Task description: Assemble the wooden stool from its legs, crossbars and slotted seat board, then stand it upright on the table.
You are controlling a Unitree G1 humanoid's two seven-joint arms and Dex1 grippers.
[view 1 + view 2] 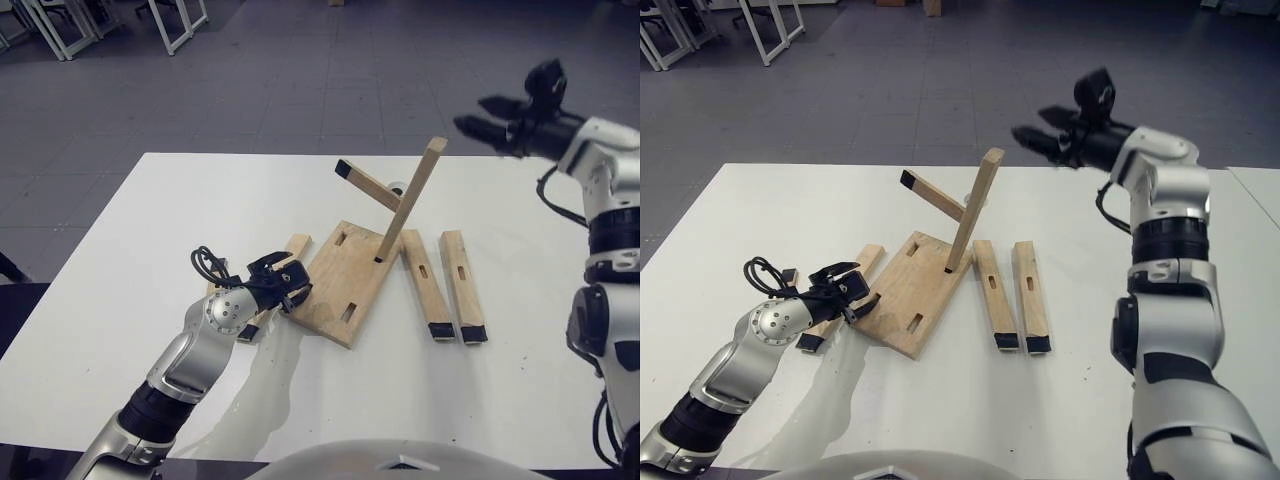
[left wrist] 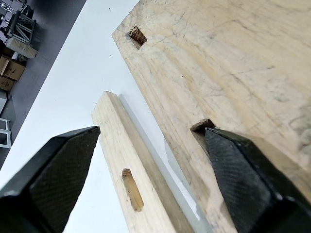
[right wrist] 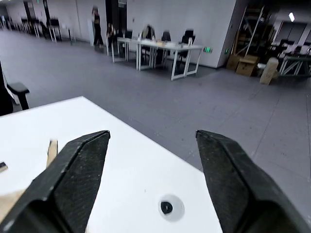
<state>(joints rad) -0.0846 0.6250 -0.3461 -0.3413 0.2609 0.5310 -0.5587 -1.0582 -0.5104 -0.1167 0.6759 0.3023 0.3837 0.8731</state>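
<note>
The slotted seat board point(image 1: 340, 285) lies flat mid-table. One leg point(image 1: 412, 198) stands tilted in its far slot, and a crossbar point(image 1: 368, 183) with a black tip juts from it to the left. Two more legs point(image 1: 428, 286) point(image 1: 465, 286) lie flat to the right of the board. Another leg point(image 2: 127, 165) lies along the board's left edge. My left gripper point(image 1: 291, 291) is open low at that edge; in the left wrist view its fingers point(image 2: 53, 174) straddle this leg and the board's rim. My right gripper point(image 1: 1038, 130) hangs open and empty, high above the table's far right.
The white table point(image 1: 150, 250) has bare room at the left and along the front. A round cable hole point(image 3: 166, 208) sits near its far edge. Grey floor with desks and chairs lies beyond.
</note>
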